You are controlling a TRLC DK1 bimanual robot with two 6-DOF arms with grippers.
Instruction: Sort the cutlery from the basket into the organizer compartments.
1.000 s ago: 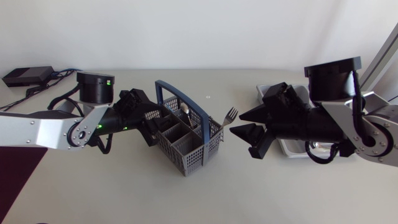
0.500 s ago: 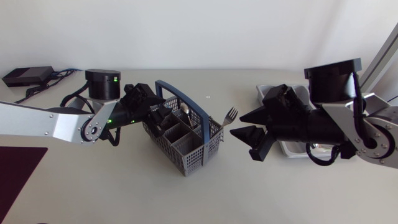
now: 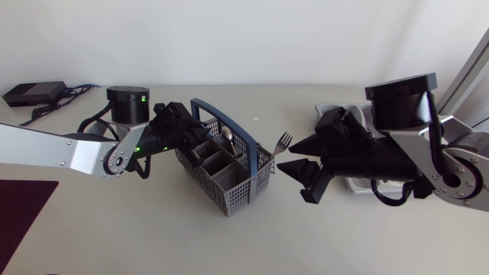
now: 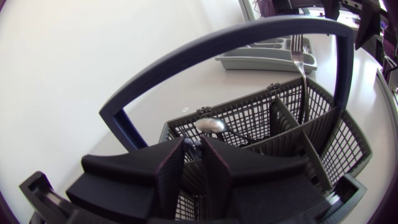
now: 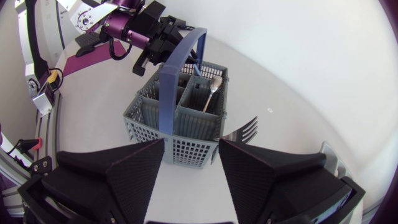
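Black right gripper (image 3: 294, 177): fingers wide apart, nothing held, just beside the grey basket (image 3: 233, 192). Fork (image 3: 283, 141) stands tines-up at that end of the basket. Left gripper (image 3: 191, 141) is at the opposite rim; its grip cannot be told. Spoon (image 3: 227, 135) stands bowl-up in a compartment nearby. Organizer (image 3: 357, 182) lies beneath the right arm.

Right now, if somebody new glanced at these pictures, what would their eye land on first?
Probably the grey mesh plastic cutlery basket with the blue arched handle, mid-table, with a silver fork standing up at the corner nearest the right arm. Next, the matte black left gripper at the basket's opposite side, close to a silver spoon, and the matte black right gripper, open, apart from the basket and facing the fork.
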